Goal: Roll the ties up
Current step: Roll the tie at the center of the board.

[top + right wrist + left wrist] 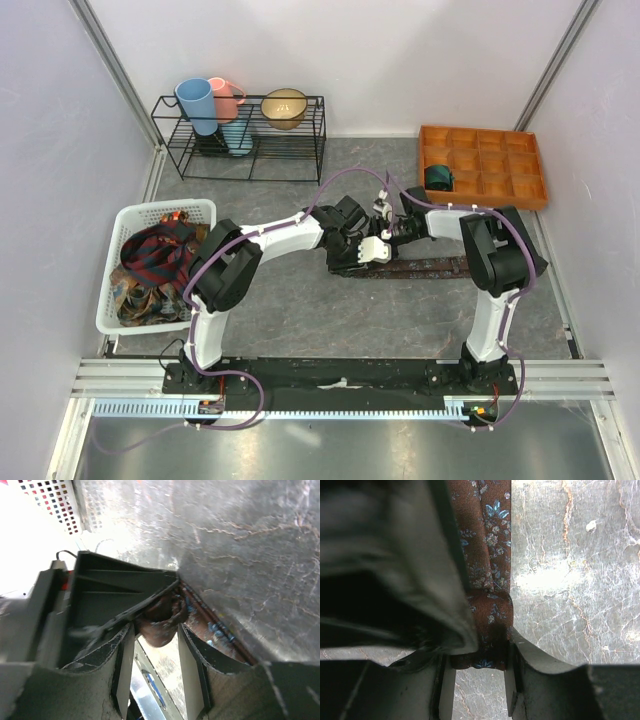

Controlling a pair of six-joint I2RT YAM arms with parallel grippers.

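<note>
Tie (487, 555): maroon, floral, end part-rolled

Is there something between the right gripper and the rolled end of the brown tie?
Nothing visible. The rolled end of the brown tie lies directly ahead of the right gripper's open fingers. The left gripper clamps the roll beside it, but it is not in between.

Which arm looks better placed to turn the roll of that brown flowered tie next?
Right, probably: the left gripper pinches the maroon tie at its rolled end, while the right gripper is closing its jaws on the roll.
</note>
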